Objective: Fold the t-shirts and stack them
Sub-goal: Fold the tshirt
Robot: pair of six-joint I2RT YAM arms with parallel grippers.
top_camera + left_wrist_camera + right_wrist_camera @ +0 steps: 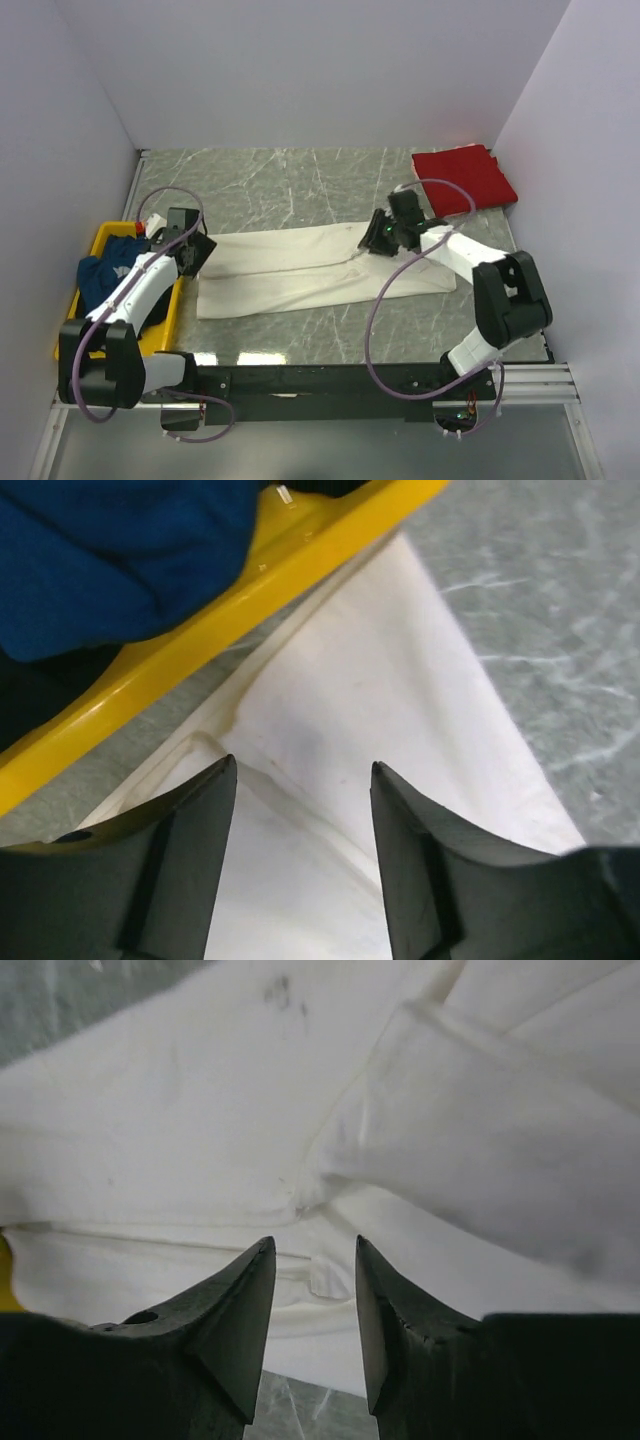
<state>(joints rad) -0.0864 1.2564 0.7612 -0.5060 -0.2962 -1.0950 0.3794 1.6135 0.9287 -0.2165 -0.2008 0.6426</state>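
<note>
**Fingers (195, 850) apart on both arms — one shirt folded, one midway, one untouched**

Left gripper (303, 765): jaws spread wide, nothing between them, only the cream-white t-shirt (320, 265) showing through the gap. Poised over that shirt's left end, just beside the rim of the yellow tray (200, 645). No grip.

Right gripper (314, 1242): jaws parted less widely, likewise empty. Cloth below, with folds and a seam in view, but no pinch on any of it. Placed over the shirt's right-hand part, going by the top view.

Cream-white t-shirt: laid out as a long band across the middle of the table (300, 180), left end near the tray, right end under the right arm. Looks doubled lengthwise, with an edge running along the band. Judged a first fold, not a finished one; too long for stacking as it lies.

Red t-shirt (462, 178): at the far right corner, well apart from the band, a compact flat rectangle. Judged done, and the likely base of the stack.

Dark blue t-shirt (105, 275): bunched in the tray at left, neither spread nor folded.

Tally, as a judgement: roughly a third done. Left to do — crosswise folds on the cream shirt, then a carry over to the red one. After that, blue shirt out of the tray, spread, folded, set on top. No two shirts stacked anywhere yet.
</note>
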